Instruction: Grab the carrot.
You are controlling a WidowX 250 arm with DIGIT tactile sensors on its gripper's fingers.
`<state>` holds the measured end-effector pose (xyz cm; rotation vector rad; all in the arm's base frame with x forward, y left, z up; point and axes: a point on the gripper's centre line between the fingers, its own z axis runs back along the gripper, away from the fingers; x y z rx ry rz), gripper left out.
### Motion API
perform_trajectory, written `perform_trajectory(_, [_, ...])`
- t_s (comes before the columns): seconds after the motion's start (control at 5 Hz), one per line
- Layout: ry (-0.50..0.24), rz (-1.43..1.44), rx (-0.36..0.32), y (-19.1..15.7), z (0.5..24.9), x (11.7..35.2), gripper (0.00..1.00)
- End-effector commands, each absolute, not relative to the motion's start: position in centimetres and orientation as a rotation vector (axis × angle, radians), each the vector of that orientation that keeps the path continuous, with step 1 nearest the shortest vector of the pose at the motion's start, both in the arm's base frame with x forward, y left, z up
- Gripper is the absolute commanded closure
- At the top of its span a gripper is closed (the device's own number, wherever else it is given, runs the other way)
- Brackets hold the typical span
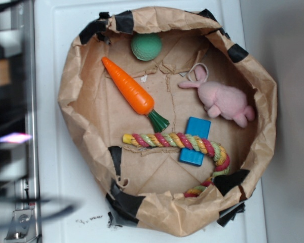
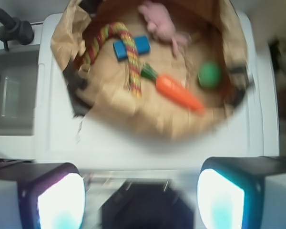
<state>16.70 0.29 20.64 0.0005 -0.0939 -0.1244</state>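
Wrist view, blurred. Gripper [image 2: 140, 193] at near edge, its two fingers [image 2: 59, 200] spread wide, nothing between them. Beyond, on white surface [image 2: 133, 143], crumpled brown paper bag [image 2: 62, 33] lies open. Inside: orange carrot [image 2: 178, 93], green top pointing left, touching the multicoloured braided rope [image 2: 131, 62]. Rope crosses blue block [image 2: 131, 47]. Green ball [image 2: 209, 75] right of carrot. Pink bunny [image 2: 159, 24] at far side.

wrist view blurred — gripper [image 2: 140, 195] fingers cropped
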Motion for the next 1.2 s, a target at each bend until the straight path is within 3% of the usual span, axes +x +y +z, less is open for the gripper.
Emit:
perform_trajectory(0.0, [-0.078, -0.344, -0.007, 1.8, 14.0, 23.1, 0.0])
perform_trajectory(0.2, [0.007, -0.429, 0.014, 1.3, 9.1, 24.6, 0.0])
perform_trajectory(0.4, [0.037, -0.525, 0.002, 1.2, 5.5, 26.1, 0.0])
perform_trajectory(0.6, [0.167, -0.776, 0.056, -1.1, 2.4, 25.8, 0.0])
perform_trajectory(0.8, [0.232, -0.911, 0.102, -0.9, 0.5, 24.3, 0.0])
perform_trajectory(1.0, [0.26, -0.898, 0.124, 0.7, -0.6, 24.2, 1.0])
